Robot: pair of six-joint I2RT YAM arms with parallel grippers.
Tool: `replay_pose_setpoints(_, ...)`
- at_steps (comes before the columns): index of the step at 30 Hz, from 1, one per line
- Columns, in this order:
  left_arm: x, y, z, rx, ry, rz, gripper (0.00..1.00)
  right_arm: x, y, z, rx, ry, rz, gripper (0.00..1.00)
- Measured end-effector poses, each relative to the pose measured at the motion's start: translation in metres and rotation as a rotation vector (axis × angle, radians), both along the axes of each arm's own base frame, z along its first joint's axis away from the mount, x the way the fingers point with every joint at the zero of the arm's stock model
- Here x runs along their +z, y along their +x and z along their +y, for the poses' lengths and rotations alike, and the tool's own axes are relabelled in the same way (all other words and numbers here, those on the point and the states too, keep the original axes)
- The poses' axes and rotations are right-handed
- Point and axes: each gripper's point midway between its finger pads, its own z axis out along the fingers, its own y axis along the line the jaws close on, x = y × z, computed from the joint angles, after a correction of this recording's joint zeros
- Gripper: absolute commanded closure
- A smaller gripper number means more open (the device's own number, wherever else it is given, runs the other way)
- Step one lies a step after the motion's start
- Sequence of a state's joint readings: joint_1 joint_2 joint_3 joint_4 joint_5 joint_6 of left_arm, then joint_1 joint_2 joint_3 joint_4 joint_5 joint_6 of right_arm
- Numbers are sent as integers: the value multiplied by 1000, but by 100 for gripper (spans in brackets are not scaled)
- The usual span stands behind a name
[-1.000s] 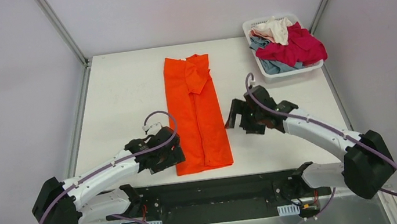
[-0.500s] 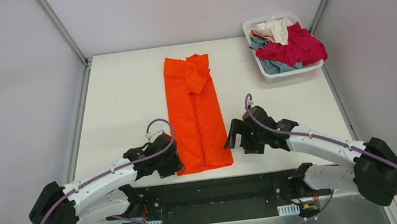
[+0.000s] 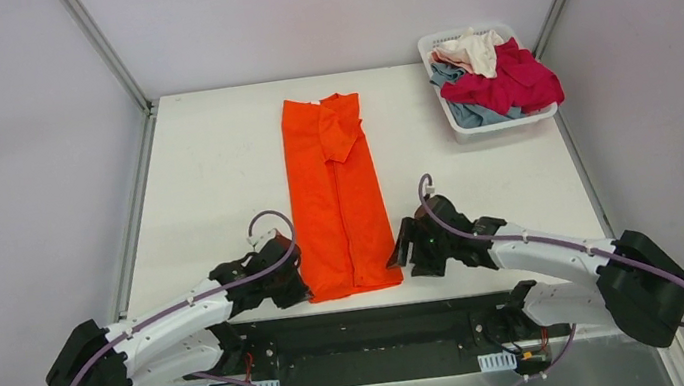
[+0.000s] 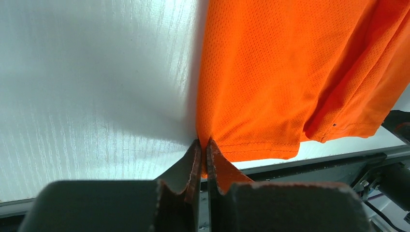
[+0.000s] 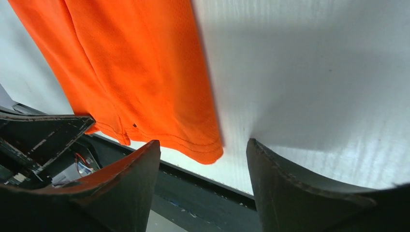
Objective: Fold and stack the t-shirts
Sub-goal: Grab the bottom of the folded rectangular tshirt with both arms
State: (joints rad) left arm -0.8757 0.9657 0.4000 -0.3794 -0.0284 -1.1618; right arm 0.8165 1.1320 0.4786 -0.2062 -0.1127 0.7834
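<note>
The orange t-shirt (image 3: 338, 193) lies on the table folded lengthwise into a long strip, collar end far and hem near. My left gripper (image 3: 295, 282) is at the hem's near-left corner. In the left wrist view the left gripper (image 4: 203, 145) is shut, with the orange t-shirt (image 4: 290, 72) corner pinched between its pads. My right gripper (image 3: 405, 255) sits at the near-right corner. In the right wrist view the right gripper (image 5: 203, 143) is open, and the orange t-shirt (image 5: 145, 72) corner lies between its fingers, untouched.
A white basket (image 3: 500, 126) at the far right holds crimson (image 3: 504, 81), grey-blue and cream t-shirts in a heap. The table's near edge and the dark base rail (image 3: 368, 336) run just below the hem. Metal frame posts stand at the back corners.
Both grippers have come down toward the near edge to the hem corners. The left one has shut on its corner. The right one's jaws have narrowed somewhat.
</note>
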Motion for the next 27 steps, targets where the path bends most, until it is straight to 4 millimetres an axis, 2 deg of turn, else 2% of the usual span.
replay_pose_setpoints(6, 0, 0, 0, 9, -6, 0, 100, -6, 0, 13, -4, 30, 13, 63)
replay_pose_setpoints(10, 0, 0, 0, 10, -7, 0, 100, -11, -2, 15, -9, 28, 28, 77)
replay_pose_setpoints(13, 0, 0, 0, 12, -8, 1, 100, -13, -5, 16, -8, 30, 33, 98)
replay_pose_setpoints(18, 0, -2, 0, 9, -19, 0, 100, -14, -12, 16, 9, 30, 40, 100)
replay_pose_setpoints(27, 11, -20, -6, -66, -139, -23, 100, 6, -34, 16, 72, 106, 13, 100)
